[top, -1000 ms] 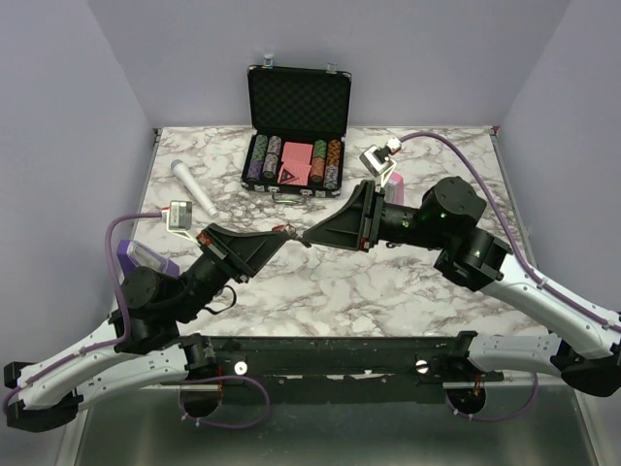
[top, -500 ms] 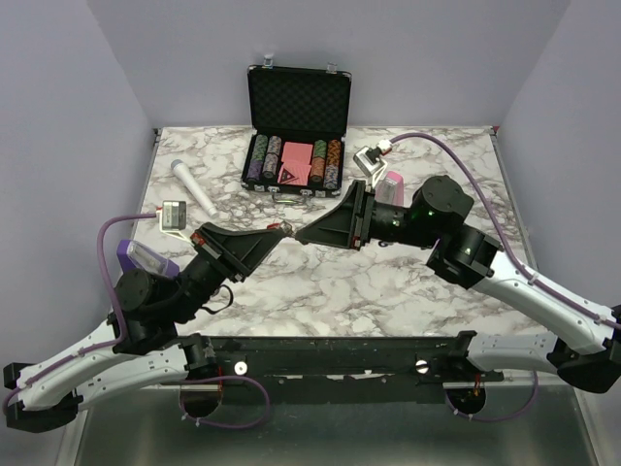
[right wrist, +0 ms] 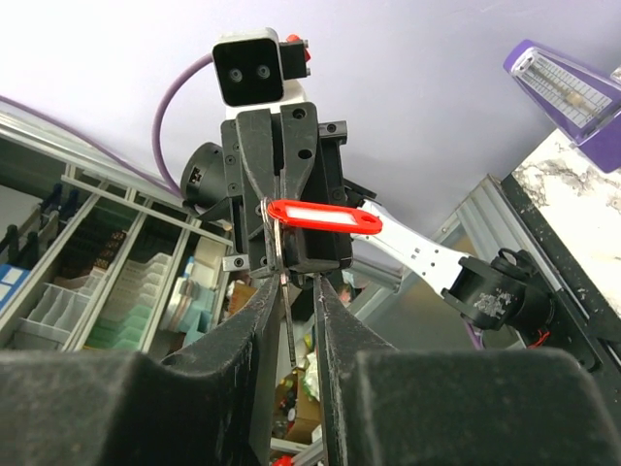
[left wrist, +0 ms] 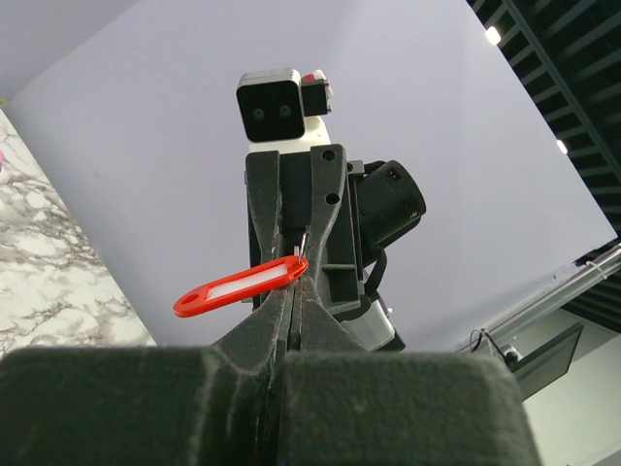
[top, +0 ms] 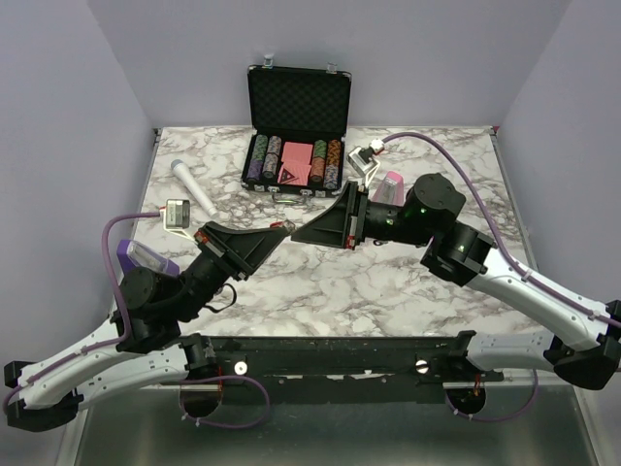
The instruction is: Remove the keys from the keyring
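My left gripper [top: 281, 232] is shut on the keyring, a red oval tag [left wrist: 238, 288] with a thin wire ring, and holds it in the air above the table's middle. The tag also shows in the right wrist view [right wrist: 323, 216] and as a red speck from above [top: 287, 225]. A thin silver key [right wrist: 290, 320] hangs edge-on from the ring. My right gripper [right wrist: 299, 282] faces the left one tip to tip [top: 297, 236]. Its jaws stand a narrow gap apart with the key between them, close to the left finger.
A black case [top: 298, 97] with poker chips and pink cards [top: 294, 173] stands open at the back. A pink metronome [top: 390, 184] is behind the right arm. A purple metronome [top: 146, 257] and a white microphone [top: 194, 187] lie on the left.
My right arm has slid left, bringing its fingertips up to the left gripper's tip and around the hanging key. The left gripper still holds the red tag in about the same place.
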